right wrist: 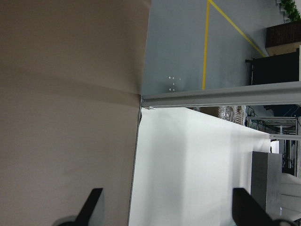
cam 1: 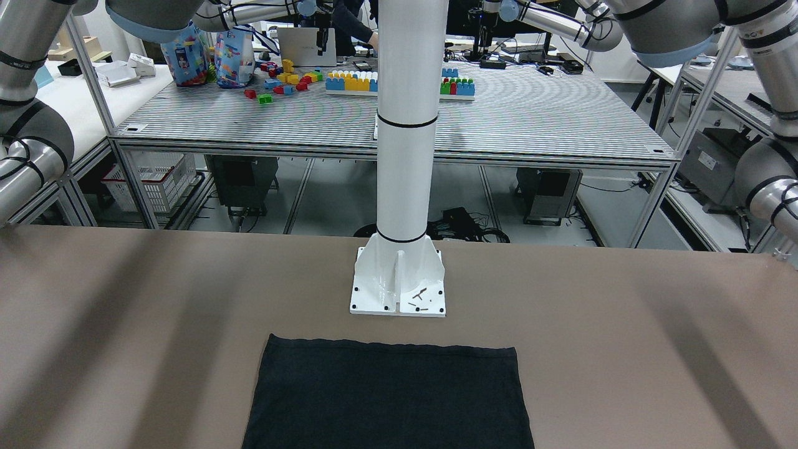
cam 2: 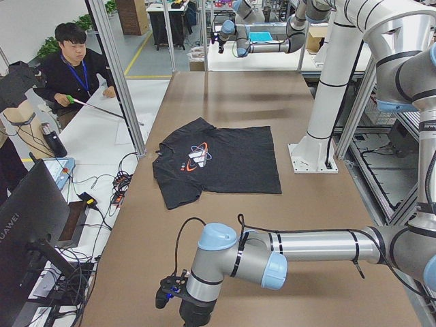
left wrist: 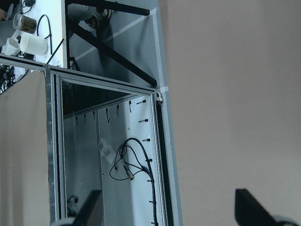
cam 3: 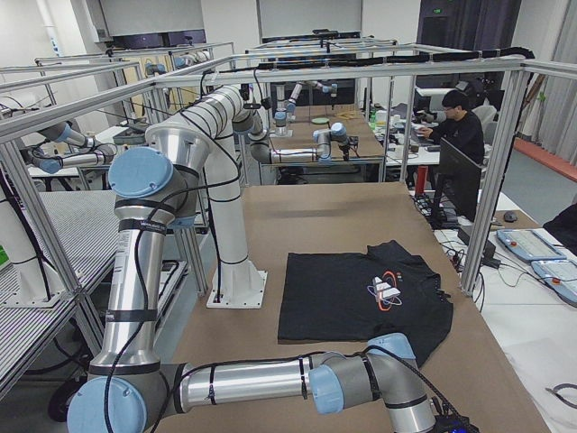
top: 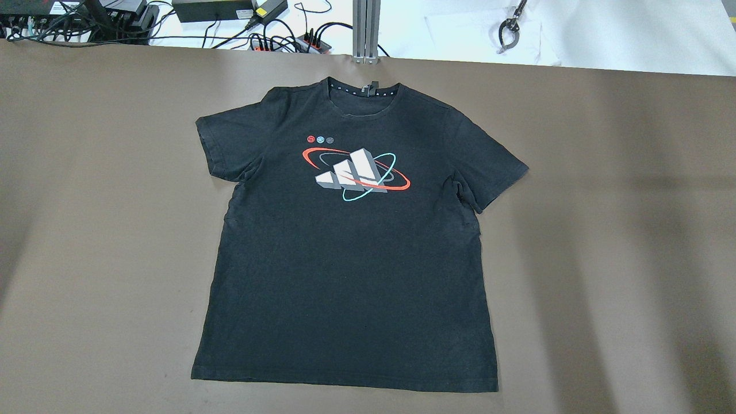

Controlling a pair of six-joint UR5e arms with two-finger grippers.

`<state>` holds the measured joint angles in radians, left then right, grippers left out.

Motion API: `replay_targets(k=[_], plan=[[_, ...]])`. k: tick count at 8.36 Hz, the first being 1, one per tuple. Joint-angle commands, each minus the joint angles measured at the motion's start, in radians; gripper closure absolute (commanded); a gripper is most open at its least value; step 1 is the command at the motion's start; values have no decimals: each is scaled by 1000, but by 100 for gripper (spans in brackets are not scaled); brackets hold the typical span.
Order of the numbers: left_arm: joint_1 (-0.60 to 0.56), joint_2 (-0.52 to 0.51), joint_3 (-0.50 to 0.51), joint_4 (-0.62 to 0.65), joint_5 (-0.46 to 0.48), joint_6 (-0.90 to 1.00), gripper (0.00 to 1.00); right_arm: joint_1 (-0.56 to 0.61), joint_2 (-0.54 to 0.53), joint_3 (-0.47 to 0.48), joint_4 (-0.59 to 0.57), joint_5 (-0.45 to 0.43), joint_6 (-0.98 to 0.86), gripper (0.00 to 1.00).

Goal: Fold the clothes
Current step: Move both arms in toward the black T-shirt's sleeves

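A black T-shirt (top: 345, 259) with a white, red and teal chest print lies flat and face up on the brown table (top: 86, 172), collar at the far edge and hem toward the robot. It also shows in the front view (cam 1: 386, 399), the left side view (cam 2: 218, 163) and the right side view (cam 3: 352, 298). My left gripper (left wrist: 170, 209) is open and empty, over the table's left end, far from the shirt. My right gripper (right wrist: 169, 207) is open and empty, over the table's right end, also far from the shirt.
The robot's white pedestal (cam 1: 399, 280) stands just behind the shirt's hem. Aluminium frame posts (cam 2: 126, 102) run along the far edge. Cables and power boxes (top: 230, 11) lie beyond that edge. Two operators sit there.
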<state>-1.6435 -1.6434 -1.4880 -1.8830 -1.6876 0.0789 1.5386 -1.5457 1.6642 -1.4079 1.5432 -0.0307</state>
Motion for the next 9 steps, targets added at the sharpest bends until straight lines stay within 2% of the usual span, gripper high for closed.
replay_targets(k=[1, 4, 7, 9], plan=[[1, -9, 26, -4, 5, 2, 0, 0, -7, 5, 3, 2, 0, 5], [1, -12, 31, -5, 5, 2, 0, 2, -13, 22, 6, 11, 0, 5], [-1, -10, 26, -86, -4, 15, 0, 0, -14, 103, 7, 70, 0, 5], [4, -36, 25, -84, -4, -1, 0, -3, -11, 124, 14, 107, 3, 5]])
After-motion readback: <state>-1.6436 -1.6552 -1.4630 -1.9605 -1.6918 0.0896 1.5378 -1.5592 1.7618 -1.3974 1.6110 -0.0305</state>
